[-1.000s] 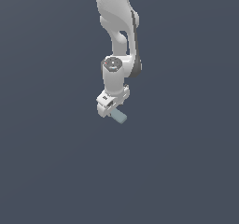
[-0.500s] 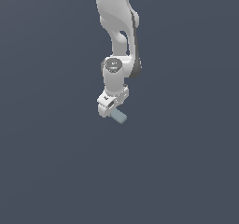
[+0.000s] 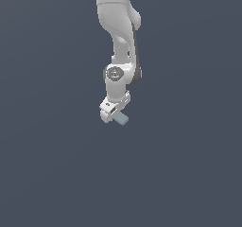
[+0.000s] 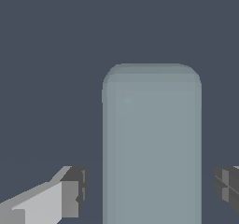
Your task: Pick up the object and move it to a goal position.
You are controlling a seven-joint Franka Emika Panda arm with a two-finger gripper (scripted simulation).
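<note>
The object, a pale blue-grey oblong block (image 3: 122,119), lies on the dark grey floor right under my hand. In the wrist view the block (image 4: 151,143) fills the middle and runs lengthwise between my fingers. My white gripper (image 3: 113,111) is low over it, and in the wrist view the gripper (image 4: 149,192) is open, with one finger on each side of the block. A narrow gap shows between each dark pad (image 4: 77,192) and the block's sides. The block's near end is cut off by the edge of the wrist view.
The white arm (image 3: 118,27) comes down from the top of the exterior view. A plain dark grey surface (image 3: 189,174) surrounds the block on all sides. No goal marker shows.
The arm has moved down a little, bringing the gripper lower around the block. The block has not moved.
</note>
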